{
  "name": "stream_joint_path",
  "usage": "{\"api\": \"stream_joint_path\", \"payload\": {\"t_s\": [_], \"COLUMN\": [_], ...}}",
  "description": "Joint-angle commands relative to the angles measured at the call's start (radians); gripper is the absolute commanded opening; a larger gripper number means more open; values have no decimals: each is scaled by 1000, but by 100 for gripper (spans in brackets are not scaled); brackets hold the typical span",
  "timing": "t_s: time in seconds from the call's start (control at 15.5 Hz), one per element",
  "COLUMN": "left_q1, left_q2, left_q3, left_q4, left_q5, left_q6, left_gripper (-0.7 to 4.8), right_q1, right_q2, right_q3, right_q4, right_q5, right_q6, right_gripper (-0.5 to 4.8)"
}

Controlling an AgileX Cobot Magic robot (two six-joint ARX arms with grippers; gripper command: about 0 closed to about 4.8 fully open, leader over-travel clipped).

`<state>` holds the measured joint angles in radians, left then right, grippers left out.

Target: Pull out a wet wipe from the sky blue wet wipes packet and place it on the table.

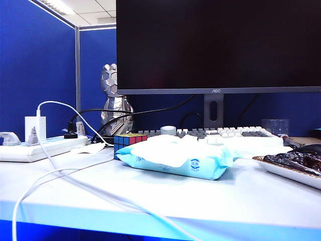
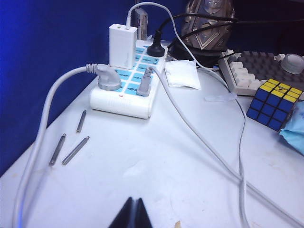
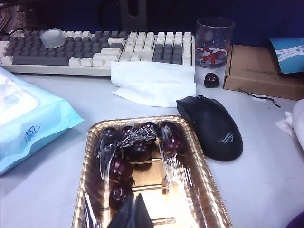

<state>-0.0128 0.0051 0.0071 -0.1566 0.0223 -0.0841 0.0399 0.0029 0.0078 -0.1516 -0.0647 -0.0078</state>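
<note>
Sky blue plastic fills the middle of your exterior view: the wet wipes packet [image 1: 175, 159] lies flat on the white table [image 1: 241, 198], its white top flap up. Just behind its left end sits a puzzle cube [image 1: 128, 140], and a keyboard [image 1: 220, 132] runs under the dark monitor [image 1: 215, 45]. A power strip [image 1: 40, 148] lies at the left, with white cables trailing toward the front edge. At the right edge you see a tray [image 1: 291, 168] of dark fruit. Neither hand shows here.

In your left wrist view, the left hand [image 2: 132, 214] sits at the bottom centre, its two dark fingertips pressed together, closed on nothing, above bare table. The power strip [image 2: 128, 83] is ahead in the upper middle, three small metal rods [image 2: 71, 142] lie to its lower left, and the cube [image 2: 275, 103] with a corner of the packet [image 2: 294, 130] is at the right edge.

In your right wrist view, the right hand [image 3: 133, 213] is at the bottom centre, fingertips closed and empty, above a gold tray [image 3: 199, 171] of dark fruit. The packet [image 3: 33, 123] lies at the left. A white wet wipe [image 3: 152, 83] rests folded on the table in front of the keyboard [image 3: 95, 47], beside a black mouse [image 3: 213, 126] and a clear cup [image 3: 213, 47].
</note>
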Motion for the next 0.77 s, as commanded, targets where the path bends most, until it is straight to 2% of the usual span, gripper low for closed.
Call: {"api": "stream_joint_path", "payload": {"t_s": [0.06, 0.39, 0.64, 0.77], "left_q1": [2, 2, 2, 2], "left_q2": [-3, -3, -3, -3], "left_q3": [-2, -2, -2, -2], "left_q4": [-10, -10, -10, -10], "left_q5": [0, 0, 0, 0], "left_q6": [-2, -2, -2, -2], "left_gripper": [-1, -1, -1, -1], "right_q1": [0, 0, 1, 1], "right_q2": [0, 0, 0, 3], "right_q3": [-3, -3, 6, 71], "right_q4": [-16, -11, 124, 131], "right_q5": [2, -9, -50, -53], "right_q6": [4, 14, 159, 166], "right_gripper": [-5, -5, -5, -5]}}
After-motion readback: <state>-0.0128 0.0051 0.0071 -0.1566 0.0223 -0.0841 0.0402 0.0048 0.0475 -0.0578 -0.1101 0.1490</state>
